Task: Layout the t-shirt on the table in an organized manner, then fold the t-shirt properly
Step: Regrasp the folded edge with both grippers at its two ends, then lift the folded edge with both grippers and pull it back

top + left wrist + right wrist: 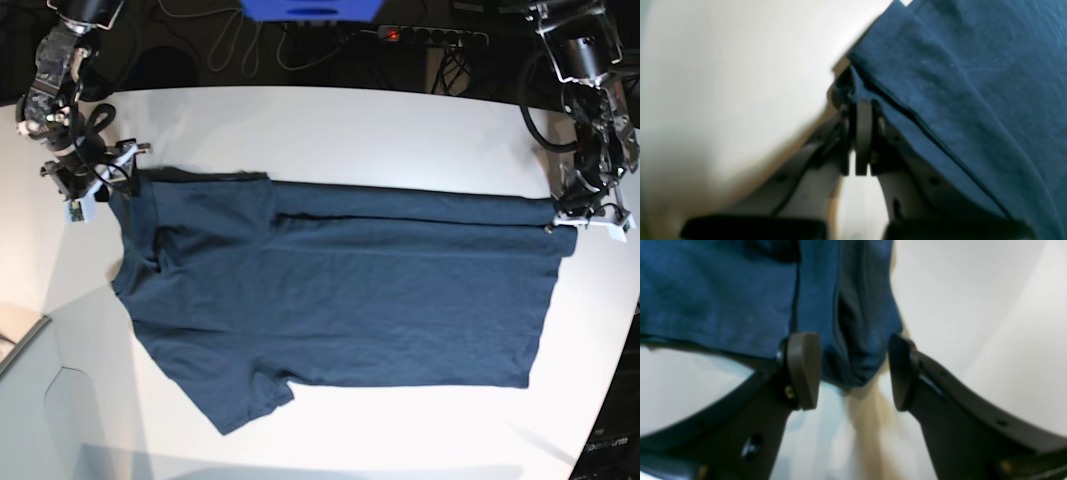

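Note:
The dark navy t-shirt [340,290] lies spread across the white table [400,130], its far strip folded over along the top edge. At the shirt's right end, my left gripper [560,222] pinches the cloth. The left wrist view shows that gripper [863,110] shut on a bunched edge of the t-shirt [957,83]. At the shirt's left end stands my right gripper [115,180]. In the right wrist view this gripper [853,373] is open, and a corner of the t-shirt [857,350] lies between its fingers [803,370] without being clamped.
At the top of the base view are black cables and part of a blue object [310,8]. The curved table edge runs down the right side [620,350]. A grey surface [20,345] adjoins the front left corner.

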### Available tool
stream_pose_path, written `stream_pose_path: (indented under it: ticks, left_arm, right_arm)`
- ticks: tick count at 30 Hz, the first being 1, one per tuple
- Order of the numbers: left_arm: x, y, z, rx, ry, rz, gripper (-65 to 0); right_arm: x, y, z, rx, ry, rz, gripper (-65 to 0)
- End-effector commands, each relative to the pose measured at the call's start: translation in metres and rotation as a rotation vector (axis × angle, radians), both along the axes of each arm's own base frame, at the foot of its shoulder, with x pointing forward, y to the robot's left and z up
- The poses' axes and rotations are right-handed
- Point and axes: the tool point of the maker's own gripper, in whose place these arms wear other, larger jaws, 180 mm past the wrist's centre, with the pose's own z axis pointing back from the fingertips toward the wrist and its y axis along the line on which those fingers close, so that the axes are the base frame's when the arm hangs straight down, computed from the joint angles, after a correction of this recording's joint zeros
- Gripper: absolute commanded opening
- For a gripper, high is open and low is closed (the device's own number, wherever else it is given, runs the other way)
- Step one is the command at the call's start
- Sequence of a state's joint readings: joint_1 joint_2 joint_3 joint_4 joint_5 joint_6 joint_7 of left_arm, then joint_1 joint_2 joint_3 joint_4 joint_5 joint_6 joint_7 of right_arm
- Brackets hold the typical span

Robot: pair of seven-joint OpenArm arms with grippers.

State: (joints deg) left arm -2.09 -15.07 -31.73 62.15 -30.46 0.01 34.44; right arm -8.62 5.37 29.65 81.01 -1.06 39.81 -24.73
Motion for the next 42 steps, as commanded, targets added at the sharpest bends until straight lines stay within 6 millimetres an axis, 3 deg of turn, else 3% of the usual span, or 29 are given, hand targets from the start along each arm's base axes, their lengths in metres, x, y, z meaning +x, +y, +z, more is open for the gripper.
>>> stream_pose_path:
  ticks: [1,6,14,23,26,32,40,42]
  left_arm:
    - [0.01,0.011,0.015,0.032,-0.045,0.004,-64.8]
    - [0.01,0.011,0.015,0.032,-0.045,0.004,-64.8]
    - [0.009,0.017,0.018,0.045,-0.043,0.005,-64.8]
    - [0.009,0.017,0.017,0.044,-0.04,0.006,-64.8]
    - [0.009,0.017,0.017,0.044,-0.04,0.006,-64.8]
    - [0.009,0.017,0.017,0.044,-0.04,0.006,-64.8]
    - [0.01,0.024,0.025,0.058,-0.047,0.002,-64.8]
    - [0.011,0.029,0.034,0.075,-0.055,-0.009,-64.8]
  right_arm:
    - [0.008,-0.004,0.016,-0.01,-0.059,0.004,-32.0]
    - [0.005,-0.001,0.017,-0.015,-0.059,0.016,-32.0]
    - [-0.005,0.001,-0.01,0.037,0.008,-0.006,-32.0]
    - [0.004,0.002,-0.011,0.048,0.001,-0.01,-32.7]
    - [0.004,0.002,-0.011,0.047,0.006,-0.008,-38.5]
    - [0.004,0.002,-0.011,0.047,0.006,-0.008,-64.1]
    - [-0.003,-0.011,-0.01,0.013,0.021,-0.002,-65.0]
    - [-0.003,-0.025,-0.001,-0.032,0.015,0.008,-65.0]
